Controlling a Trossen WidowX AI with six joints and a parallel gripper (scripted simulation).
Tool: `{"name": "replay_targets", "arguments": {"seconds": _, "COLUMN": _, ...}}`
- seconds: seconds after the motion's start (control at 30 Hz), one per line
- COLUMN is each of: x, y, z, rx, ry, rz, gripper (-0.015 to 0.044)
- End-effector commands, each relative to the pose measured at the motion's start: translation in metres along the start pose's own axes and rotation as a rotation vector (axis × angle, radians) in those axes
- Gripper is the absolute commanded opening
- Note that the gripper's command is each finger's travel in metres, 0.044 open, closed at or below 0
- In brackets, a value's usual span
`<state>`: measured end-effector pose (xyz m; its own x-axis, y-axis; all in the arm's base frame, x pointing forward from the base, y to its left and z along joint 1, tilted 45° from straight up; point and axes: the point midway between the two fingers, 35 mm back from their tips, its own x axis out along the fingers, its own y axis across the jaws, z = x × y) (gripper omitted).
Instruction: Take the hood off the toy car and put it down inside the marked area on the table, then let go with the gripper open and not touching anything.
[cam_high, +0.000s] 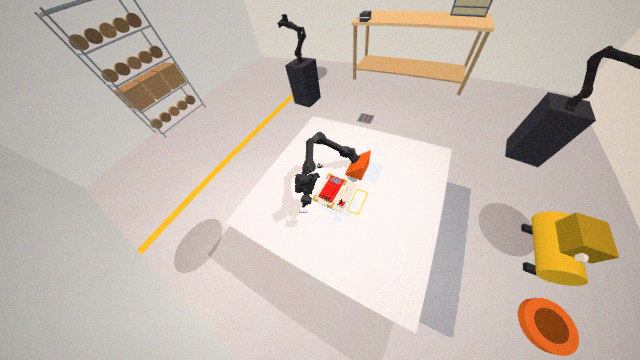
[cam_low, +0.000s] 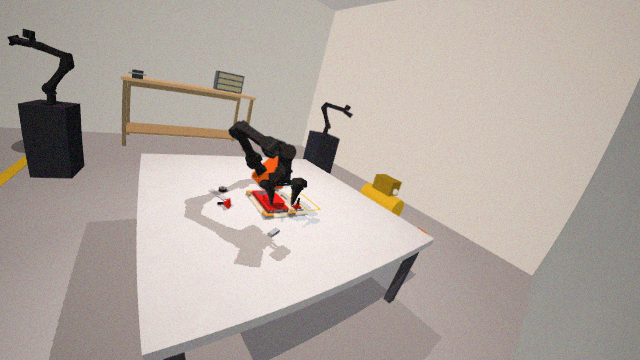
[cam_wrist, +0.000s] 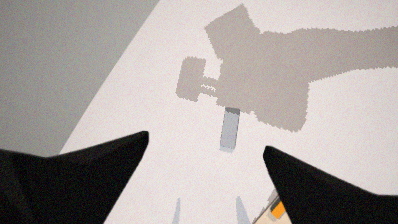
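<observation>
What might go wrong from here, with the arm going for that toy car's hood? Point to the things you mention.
The open gripper (cam_low: 283, 201) (cam_wrist: 207, 144) could knock the red toy car (cam_high: 336, 191) (cam_low: 264, 203) while lining up, since its fingers spread wide near it. It might also catch the small red piece (cam_high: 341, 202) (cam_low: 297, 206) between the car and the yellow outline (cam_high: 367, 195) (cam_low: 312, 201).

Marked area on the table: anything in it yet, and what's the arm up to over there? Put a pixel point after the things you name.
The yellow-outlined marked area (cam_high: 348, 201) (cam_low: 319, 208) has no hood in it. The gripper (cam_low: 284, 203) (cam_wrist: 207, 144) is wide open and holding nothing, its fingers pointing down near the red toy car (cam_high: 331, 189) (cam_low: 263, 196). It looks as though the arm is lining up for the hood, though whether the fingers touch anything I cannot tell.
</observation>
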<state>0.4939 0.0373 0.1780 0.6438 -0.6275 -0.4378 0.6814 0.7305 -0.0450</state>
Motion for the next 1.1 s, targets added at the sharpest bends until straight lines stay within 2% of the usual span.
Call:
{"name": "replay_targets", "arguments": {"seconds": 0.0, "x": -0.029, "y": -0.031, "z": -0.066, "rx": -0.452, "ry": 0.254, "rz": -0.043, "gripper": 0.044}}
{"name": "replay_targets", "arguments": {"seconds": 0.37, "x": -0.093, "y": -0.102, "z": -0.12, "rx": -1.051, "ry": 0.606, "rz": -0.129, "gripper": 0.044}}
{"name": "replay_targets", "arguments": {"seconds": 1.07, "x": -0.088, "y": -0.105, "z": -0.125, "rx": -1.06, "ry": 0.612, "rz": -0.13, "gripper": 0.044}}
